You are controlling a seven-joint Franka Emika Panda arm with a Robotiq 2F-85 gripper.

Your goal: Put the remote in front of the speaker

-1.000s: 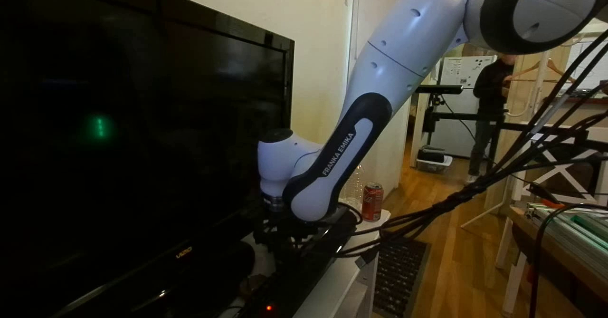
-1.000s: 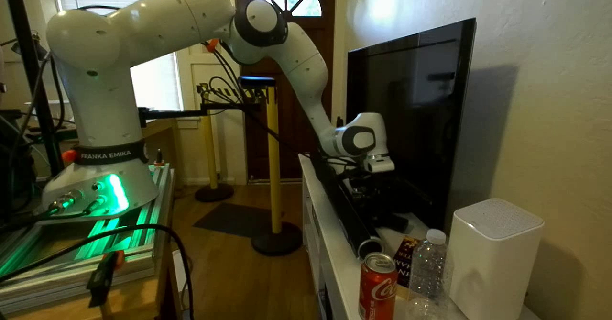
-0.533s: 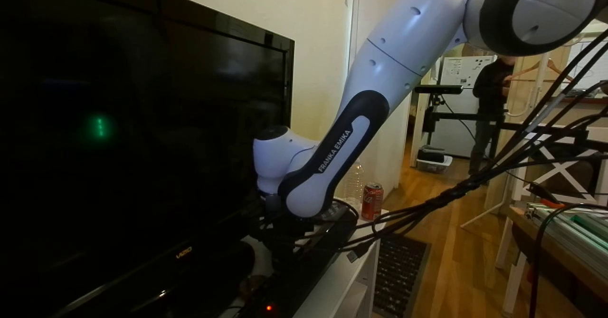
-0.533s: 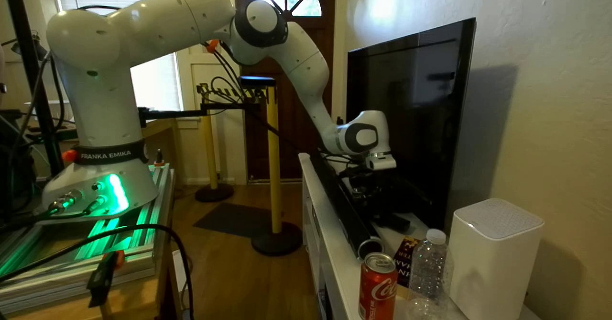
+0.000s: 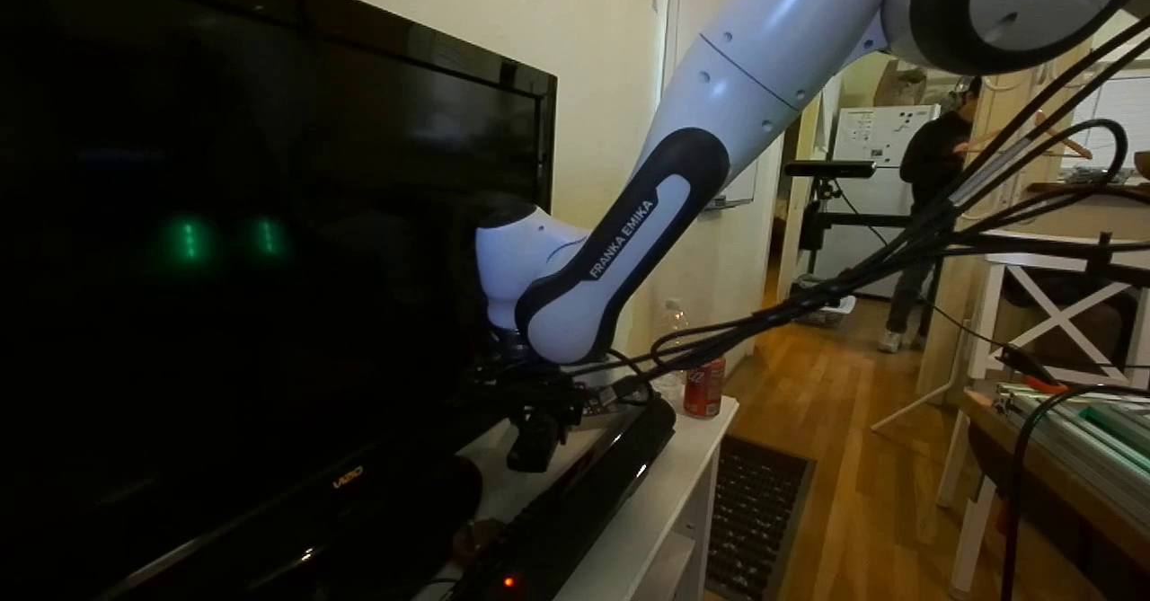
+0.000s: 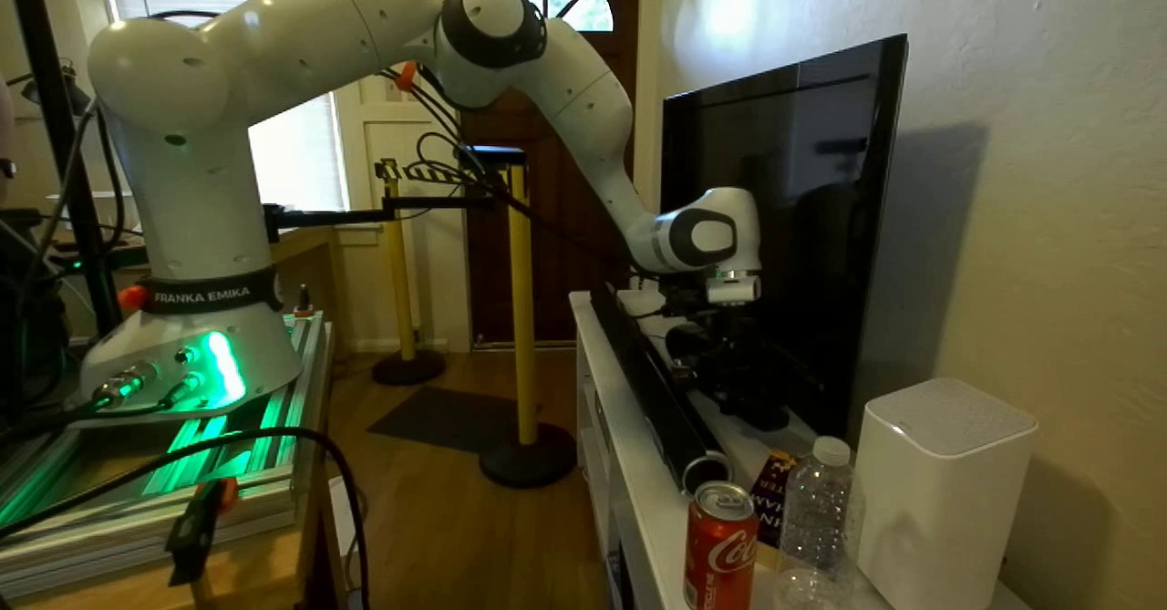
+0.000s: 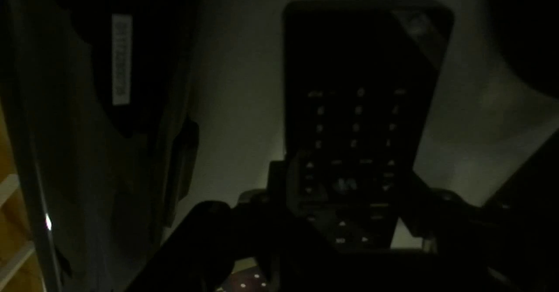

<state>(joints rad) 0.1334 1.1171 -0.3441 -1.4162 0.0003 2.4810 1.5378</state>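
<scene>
The robot arm (image 6: 583, 108) reaches down over a white television stand (image 5: 651, 493), and its gripper (image 7: 347, 187) is closed around the remote (image 7: 358, 117): in the dim wrist view a finger sits against each long edge, and rows of pale key marks face the camera. The remote is behind the speaker (image 6: 658, 400), in the space between that long black bar and the television (image 5: 377, 179). Whether the remote's lower end touches the stand, I cannot tell. The speaker lies lengthwise along the stand. Near its end, in an exterior view, come a red cola can (image 6: 720, 546), a clear bottle (image 6: 818, 501) with a white cap, and an upright white box (image 6: 944, 491) just beside the bottle. A dark book (image 6: 770, 501) with lettering lies flat between the speaker's end and the bottle, partly hidden by the bottle. A bundle of black cables (image 5: 809, 304) runs from near the gripper, passing in front of the can's upper part. Two green glows show on the dark screen. Farther back, a person (image 5: 934, 152) in dark clothes stands near a white fridge (image 5: 880, 134).
</scene>
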